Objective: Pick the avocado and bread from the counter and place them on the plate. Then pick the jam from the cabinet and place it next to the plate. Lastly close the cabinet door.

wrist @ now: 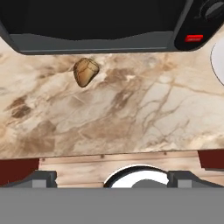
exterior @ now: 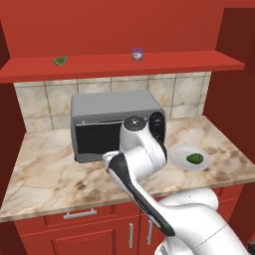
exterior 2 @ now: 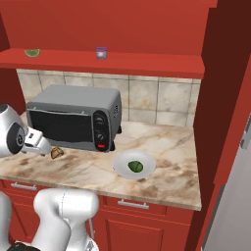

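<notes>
Counter edge: closest to my hand camera is the front edge of the counter, its marble running away toward the toaster oven at the back.
Bread: the bread lies on the counter just in front of the toaster oven's door, near the oven's left end; in the right base view it sits just beside my wrist.
Direction from my fingers: ahead of my gripper and a little to the left in the hand view, well apart for now.
Long axis: it seems tilted, from upper right to lower left in the hand view; I judge my fingers should close across it.
Fingers: spread wide, nothing between them.
Avocado: the avocado already rests on the plate, toward the counter's right side.
Jam: the jam stands on the shelf of the cabinet, with a pale green wedge further left.
Step, as I judge: reaching for the bread.
</notes>
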